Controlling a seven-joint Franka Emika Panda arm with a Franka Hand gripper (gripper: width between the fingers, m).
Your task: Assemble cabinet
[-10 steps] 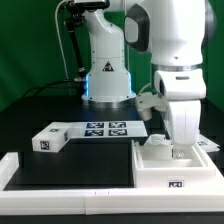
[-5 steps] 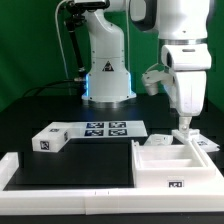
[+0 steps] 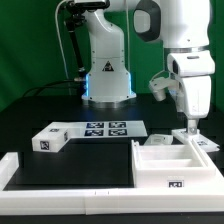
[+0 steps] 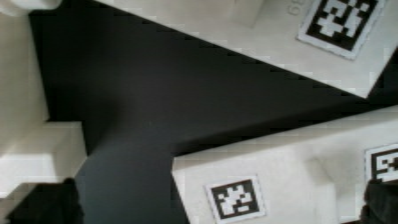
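Observation:
The white cabinet body (image 3: 172, 166) lies open-topped on the black table at the exterior view's right, with a tag on its front face. A white panel edge (image 3: 160, 141) shows at its back. My gripper (image 3: 190, 129) hangs just above a white panel behind the body's back right part, holding nothing. In the wrist view its dark fingers (image 4: 32, 200) stand wide apart, open, on either side of a tagged white cabinet panel (image 4: 267, 180) below them. A separate tagged white block (image 3: 50, 139) lies on the table at the exterior view's left.
The marker board (image 3: 106, 128) lies flat behind the middle of the table; a tagged white surface (image 4: 338, 25) also shows in the wrist view. A low white rail (image 3: 60, 176) edges the table's front and left. The robot base (image 3: 105, 75) stands behind.
My gripper has risen out of the cabinet body and shifted a little toward the exterior view's right. The cabinet parts have not moved.

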